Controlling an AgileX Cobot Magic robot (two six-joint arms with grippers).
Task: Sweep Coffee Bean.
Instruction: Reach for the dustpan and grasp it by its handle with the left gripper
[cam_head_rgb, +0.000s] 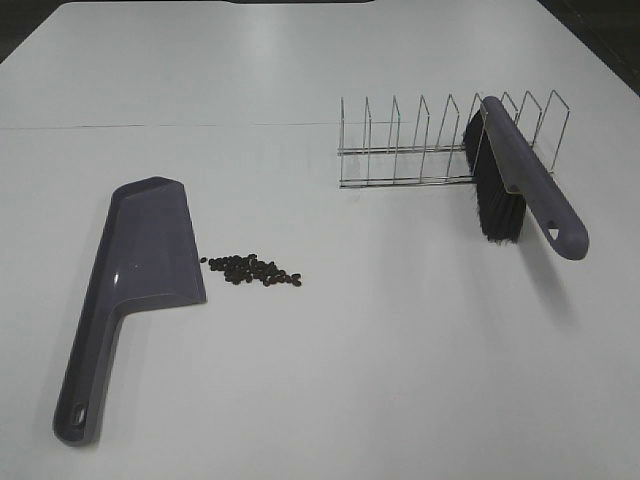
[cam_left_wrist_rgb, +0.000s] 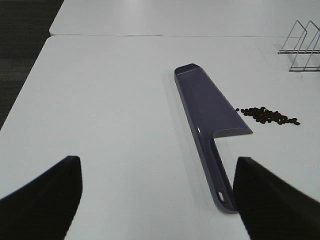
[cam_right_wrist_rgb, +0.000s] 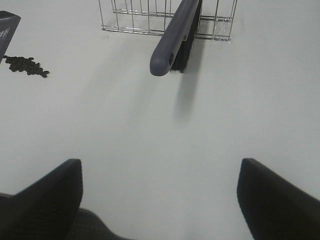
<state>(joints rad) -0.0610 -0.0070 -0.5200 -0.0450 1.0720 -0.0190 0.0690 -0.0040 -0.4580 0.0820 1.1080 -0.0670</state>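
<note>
A small cluster of dark coffee beans (cam_head_rgb: 254, 270) (cam_left_wrist_rgb: 269, 115) (cam_right_wrist_rgb: 25, 65) lies on the white table just right of a purple-grey dustpan (cam_head_rgb: 135, 280) (cam_left_wrist_rgb: 209, 125), which lies flat with its handle toward the front. A purple brush (cam_head_rgb: 520, 185) (cam_right_wrist_rgb: 175, 37) with black bristles leans in a wire rack (cam_head_rgb: 420, 145) (cam_right_wrist_rgb: 150, 17), handle pointing out and down. My left gripper (cam_left_wrist_rgb: 157, 200) is open, hovering in front of the dustpan's handle. My right gripper (cam_right_wrist_rgb: 160, 200) is open too, well short of the brush handle. Neither gripper shows in the exterior view.
The white table (cam_head_rgb: 380, 360) has a seam line across its far part. Dark floor (cam_left_wrist_rgb: 20, 45) shows past the table's left edge. The wire rack has several upright dividers.
</note>
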